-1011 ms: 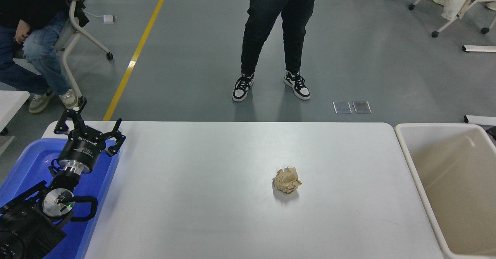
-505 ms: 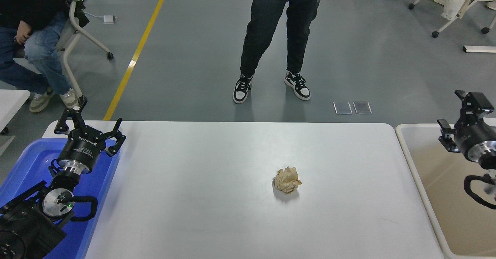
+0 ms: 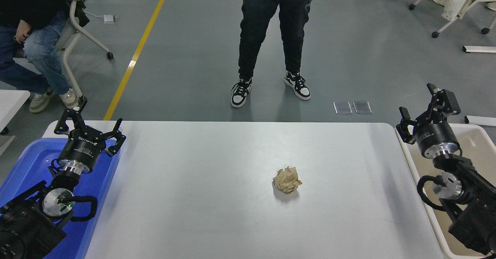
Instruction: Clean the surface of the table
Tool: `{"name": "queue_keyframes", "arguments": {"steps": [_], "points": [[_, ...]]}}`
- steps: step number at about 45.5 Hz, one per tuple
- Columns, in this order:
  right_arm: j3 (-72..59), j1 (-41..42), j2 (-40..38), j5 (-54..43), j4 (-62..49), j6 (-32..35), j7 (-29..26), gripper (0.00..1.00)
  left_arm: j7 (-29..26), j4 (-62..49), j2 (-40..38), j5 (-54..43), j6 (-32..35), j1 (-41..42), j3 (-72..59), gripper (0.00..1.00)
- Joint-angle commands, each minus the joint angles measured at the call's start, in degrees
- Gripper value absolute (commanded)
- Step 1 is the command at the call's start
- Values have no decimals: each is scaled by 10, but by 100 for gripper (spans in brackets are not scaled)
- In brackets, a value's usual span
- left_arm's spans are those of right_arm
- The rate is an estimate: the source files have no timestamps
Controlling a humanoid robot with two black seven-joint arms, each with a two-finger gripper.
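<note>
While the table surface [image 3: 201, 197] stretches wide between two bins, just one crumpled paper ball [image 3: 287, 180] sits on it, right of center. Left gripper [image 3: 88, 125] hangs over the blue tub [image 3: 27, 162], fingers spread; right gripper [image 3: 426, 110] over the cream bin [image 3: 478, 143], spread too. One person [image 3: 271, 38] stands behind.

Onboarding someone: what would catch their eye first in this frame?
A crumpled brown paper ball sits alone right of centre on the white table surface. The right gripper hangs open above the cream bin; the left gripper is parked open over the blue tub.
</note>
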Motion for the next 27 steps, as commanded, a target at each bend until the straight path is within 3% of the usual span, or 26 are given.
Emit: {"name": "queue_keyframes", "arguments": {"steps": [1,12,27], "points": [[-50,8,11,4,10,-2,11,99,0,0,0,0,0,0,0,100],[-206,72,-9,9,59,-35,-113,99,0,0,-1,0,0,0,0,100],[-413,176,-90,0,180,-42,-147,99,0,0,-1,0,0,0,0,100]]}}
